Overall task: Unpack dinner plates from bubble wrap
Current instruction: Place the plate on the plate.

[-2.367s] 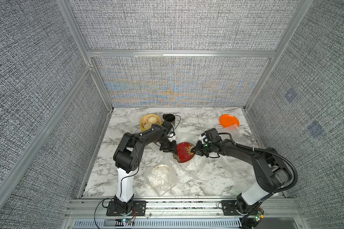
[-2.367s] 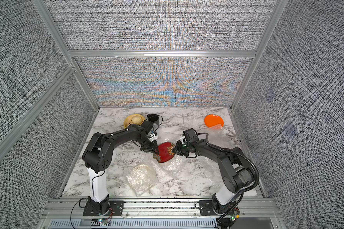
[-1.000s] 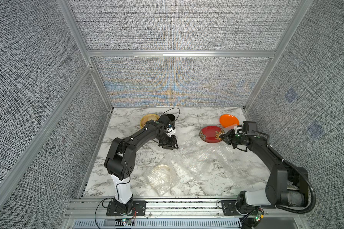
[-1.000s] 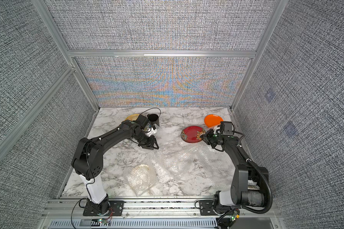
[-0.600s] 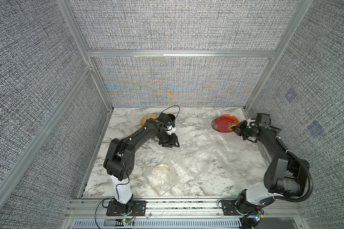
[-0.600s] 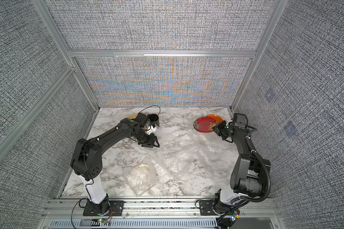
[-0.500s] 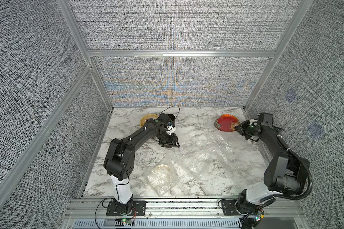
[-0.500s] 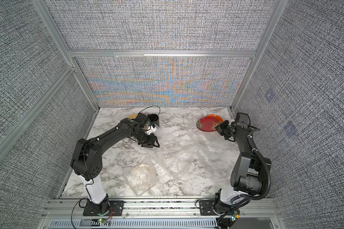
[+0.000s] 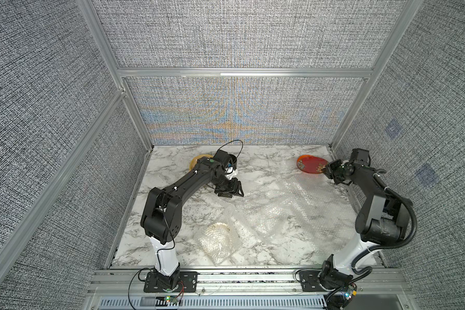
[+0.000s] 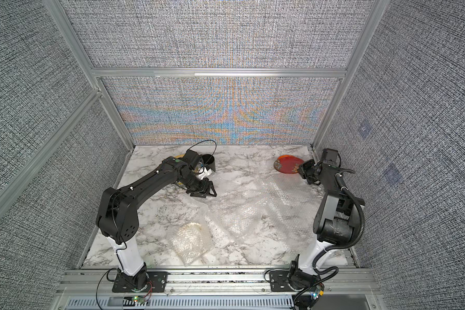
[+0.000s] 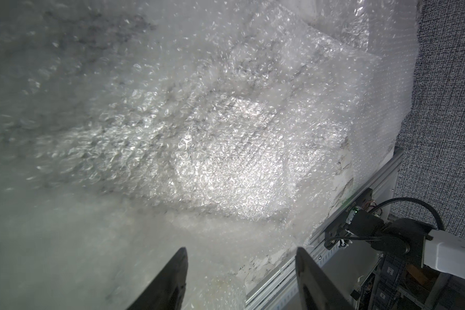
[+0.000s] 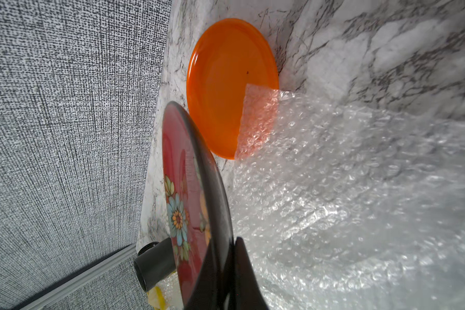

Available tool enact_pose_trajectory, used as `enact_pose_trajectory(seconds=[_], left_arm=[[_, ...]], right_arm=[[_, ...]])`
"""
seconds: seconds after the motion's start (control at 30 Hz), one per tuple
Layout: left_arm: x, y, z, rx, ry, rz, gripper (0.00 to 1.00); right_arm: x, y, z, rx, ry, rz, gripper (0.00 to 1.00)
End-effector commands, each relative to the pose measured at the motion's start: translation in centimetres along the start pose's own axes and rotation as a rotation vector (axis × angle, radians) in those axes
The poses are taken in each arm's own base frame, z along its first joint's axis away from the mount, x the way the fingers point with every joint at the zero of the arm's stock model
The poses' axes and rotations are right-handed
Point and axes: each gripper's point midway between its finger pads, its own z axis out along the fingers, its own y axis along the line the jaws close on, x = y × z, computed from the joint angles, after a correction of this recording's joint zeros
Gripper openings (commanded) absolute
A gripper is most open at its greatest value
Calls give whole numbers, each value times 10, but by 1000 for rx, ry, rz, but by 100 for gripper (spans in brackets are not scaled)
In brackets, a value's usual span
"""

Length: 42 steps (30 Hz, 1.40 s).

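The dark red plate [image 9: 310, 165] with a flower pattern hangs tilted at the far right corner, and my right gripper [image 9: 329, 170] is shut on its rim [image 12: 220, 214]. Just beyond and below it lies the orange plate [image 12: 220, 80], with a corner of bubble wrap [image 12: 255, 120] over its edge. A large sheet of bubble wrap [image 9: 279, 209] lies flat mid-table. Near the front, a bubble wrap bundle [image 9: 218, 240] holds a cream plate [image 9: 218, 229]. My left gripper [image 9: 232, 189] is open at that sheet's far left edge, with nothing between its fingers [image 11: 172, 279].
A yellow steamer basket [image 9: 195, 162] and a black cup [image 9: 235, 161] stand at the back, behind my left arm. The textured right wall [image 9: 414, 134] is close to my right wrist. An aluminium rail [image 9: 239, 276] runs along the table's front edge.
My right arm has carried the red plate from the table's middle to the far right corner, over the orange plate. My left gripper has let go of the plate, opened and risen.
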Motion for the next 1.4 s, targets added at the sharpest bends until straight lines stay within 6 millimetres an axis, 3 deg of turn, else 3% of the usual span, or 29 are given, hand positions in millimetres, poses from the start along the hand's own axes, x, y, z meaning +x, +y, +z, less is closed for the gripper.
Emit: enact_pose_trajectory(seconds=[0.0, 0.43, 0.73, 1.37], left_arm=[[4, 3, -4, -26, 18, 8, 65], [-1, 2, -4, -32, 37, 16, 68], [-3, 4, 0, -37, 44, 3, 69], [-15, 10, 7, -69, 38, -26, 69]], right_arm=[[-11, 14, 6, -52, -28, 1, 4], [-27, 4, 42, -49, -32, 68, 3], [-44, 9, 62, -65, -44, 102, 3], [-48, -6, 101, -34, -20, 132, 3]])
